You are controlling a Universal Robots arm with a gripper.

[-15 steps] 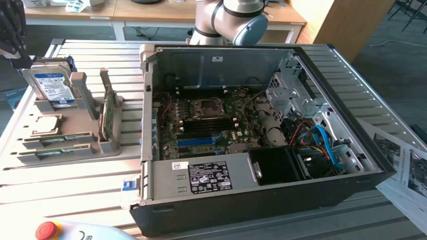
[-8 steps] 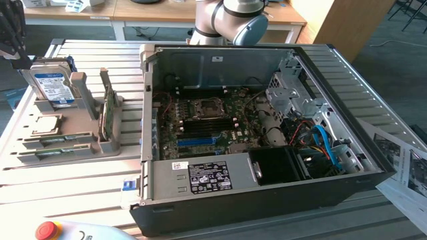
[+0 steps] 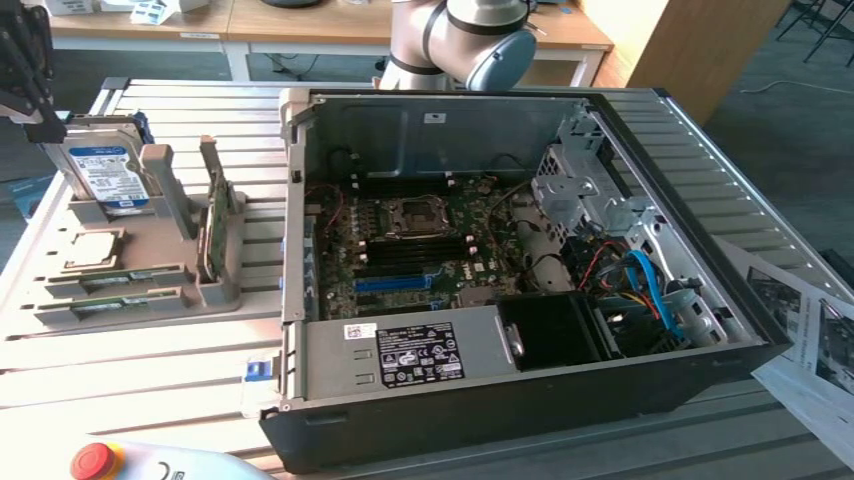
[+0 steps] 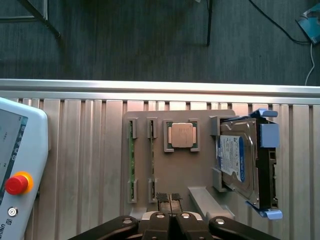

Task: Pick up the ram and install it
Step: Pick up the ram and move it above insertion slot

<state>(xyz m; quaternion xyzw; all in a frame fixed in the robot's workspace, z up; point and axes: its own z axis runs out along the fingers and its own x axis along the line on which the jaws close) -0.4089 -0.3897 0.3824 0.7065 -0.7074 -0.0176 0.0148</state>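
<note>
Looking through the wrist view, you see the gripper (image 4: 169, 199) with its two fingers pressed together and nothing pinched between them. It hangs over one edge of the grey tray (image 4: 205, 165). The tray rests on the slatted metal table (image 4: 90, 150).

One ram stick (image 4: 151, 162) stands on its long edge in a tray slot and is the stick nearer the fingertips. A second ram stick (image 4: 132, 165) stands parallel in the slot just beside it. Neither is touched by the gripper.

Beside the sticks lies a processor (image 4: 181, 135) flat in its own recess. Beyond it a hard drive (image 4: 239, 160) with blue side rails is propped in a holder.

In the exterior view the tray sits at the exterior view's left of the open computer case (image 3: 534, 400), and a taller green card (image 3: 211, 225) stands upright in it. Inside the case you can see the motherboard (image 3: 400, 235) and its long blue slot (image 3: 394, 283).

A teach pendant (image 4: 20, 145) with a red stop button (image 4: 16, 184) lies on the table, apart from the tray.
</note>
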